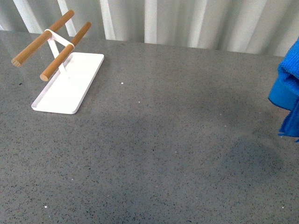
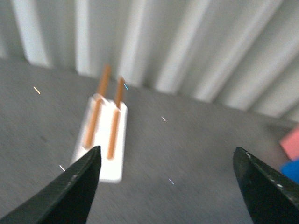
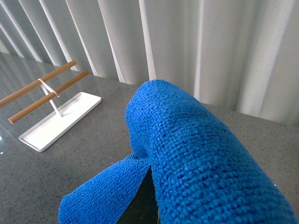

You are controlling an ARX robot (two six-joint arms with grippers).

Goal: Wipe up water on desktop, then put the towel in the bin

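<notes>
The bright blue towel point(image 1: 287, 88) hangs in the air at the right edge of the front view, lifted off the dark-grey speckled desktop point(image 1: 163, 140). In the right wrist view the towel point(image 3: 196, 158) fills the foreground, a thick fold with a flap hanging down. My right gripper is shut on it and its jaws are hidden under the cloth. My left gripper point(image 2: 168, 186) is open and empty above the desktop point(image 2: 187, 149), its black fingertips point(image 2: 81, 186) wide apart. A darker dull patch point(image 1: 254, 156) lies on the desktop below the towel. No bin shows.
A white tray point(image 1: 67, 88) carrying a rack of two wooden rods point(image 1: 44, 39) stands at the far left, also in the left wrist view point(image 2: 105, 154) and the right wrist view point(image 3: 60, 121). White pleated curtains point(image 1: 187, 18) back the desktop. A pink object point(image 2: 292, 142) shows at one edge of the left wrist view.
</notes>
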